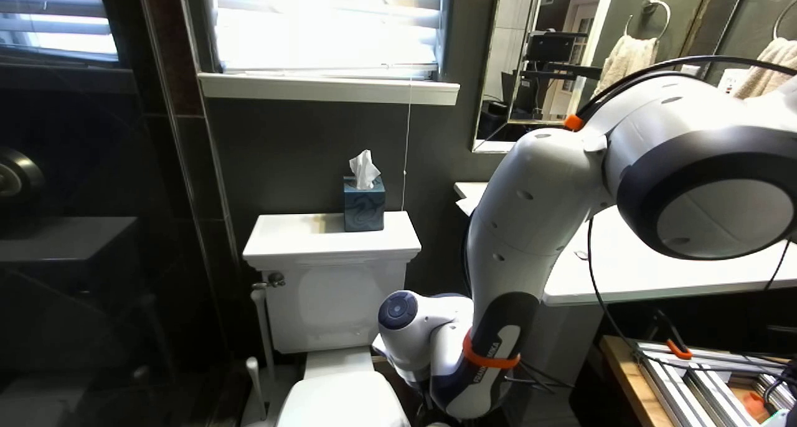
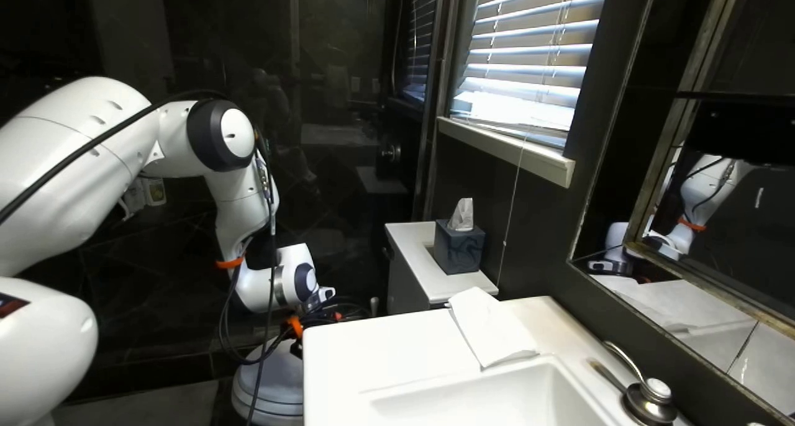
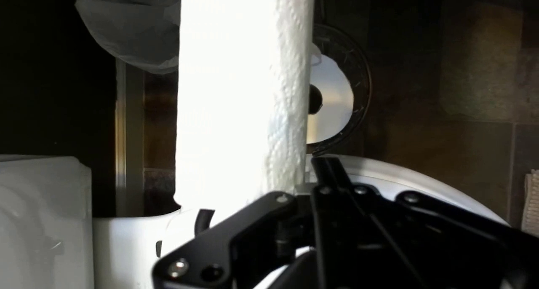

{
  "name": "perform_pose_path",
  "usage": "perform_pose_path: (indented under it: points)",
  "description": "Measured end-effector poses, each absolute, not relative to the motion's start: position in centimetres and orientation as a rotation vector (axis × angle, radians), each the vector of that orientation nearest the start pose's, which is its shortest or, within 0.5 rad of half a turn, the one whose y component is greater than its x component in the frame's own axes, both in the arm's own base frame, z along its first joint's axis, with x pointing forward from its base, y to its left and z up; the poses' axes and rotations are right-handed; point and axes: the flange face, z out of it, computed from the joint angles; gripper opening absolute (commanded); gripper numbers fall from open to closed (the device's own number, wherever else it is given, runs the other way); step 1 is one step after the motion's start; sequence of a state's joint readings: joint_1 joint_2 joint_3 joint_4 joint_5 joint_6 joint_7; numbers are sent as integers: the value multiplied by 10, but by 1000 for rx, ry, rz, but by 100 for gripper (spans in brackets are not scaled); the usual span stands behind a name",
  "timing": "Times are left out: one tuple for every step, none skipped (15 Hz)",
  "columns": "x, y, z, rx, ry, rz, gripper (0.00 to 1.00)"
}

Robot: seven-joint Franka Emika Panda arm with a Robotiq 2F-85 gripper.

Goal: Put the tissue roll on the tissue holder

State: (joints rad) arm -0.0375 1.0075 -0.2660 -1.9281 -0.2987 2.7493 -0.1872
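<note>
In the wrist view, a closed gripper (image 3: 327, 160) at the lower right, with jaws together and fingertips just beside the lower right edge of a large white paper body, apparently the tissue roll (image 3: 236, 95). Close to the lens, blown out to plain white on the left, embossed along the right, with the upper end cut off by the edge of the view; cannot tell whether touching the fingertips or seated on the tissue holder. Partly hidden behind it, a dark wire ring (image 3: 369, 78) around a white disc (image 3: 335, 99) with a dark hole in the middle. To the upper left, a pale crumpled bag (image 3: 130, 32); to the right, brown floor tiles (image 3: 471, 91). In both exterior views, a white arm (image 1: 517, 234) bent down beside the toilet (image 1: 336, 315), too hidden at the tip to make out the gripper. On the tank lid (image 1: 299, 237), a dark blue tissue box (image 1: 364, 210), upright, with a white tissue (image 1: 365, 168) sticking out of the top. In an exterior view, a white worktop (image 2: 372, 345) with a sink basin (image 2: 490, 382), a folded white sheet (image 2: 490, 326) and a metal faucet (image 2: 651, 407). Above the toilet, a window blind (image 2: 528, 66); at the right edge, a mirror (image 2: 708, 317).
</note>
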Motion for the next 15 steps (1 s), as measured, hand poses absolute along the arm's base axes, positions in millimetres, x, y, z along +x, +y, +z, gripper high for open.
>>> perform_pose_path:
  points:
    - [522,-167,-35,-3347,-465,445,0]
    - [524,-166,-37,-3344,-468,458,0]
    - [526,-164,-39,-3341,-471,474,0]
    - [530,-162,-40,-3340,-476,485,0]
    - [533,-161,-41,-3339,-485,493,0]
    - [535,-158,-42,-3338,-494,501,0]
    - [538,-156,-42,-3337,-504,504,0]
    - [540,-153,-42,-3338,-518,501,0]
    - [541,-150,-41,-3340,-527,499,0]
    - [542,-148,-40,-3345,-529,495,0]
    - [544,-147,-39,-3354,-522,486,0]
    - [546,-147,-36,-3369,-506,463,0]
    - [548,-148,-31,-3385,-488,429,0]
    - [549,-150,-26,-3399,-465,381,0]
    - [550,-154,-18,-3411,-432,322,0]
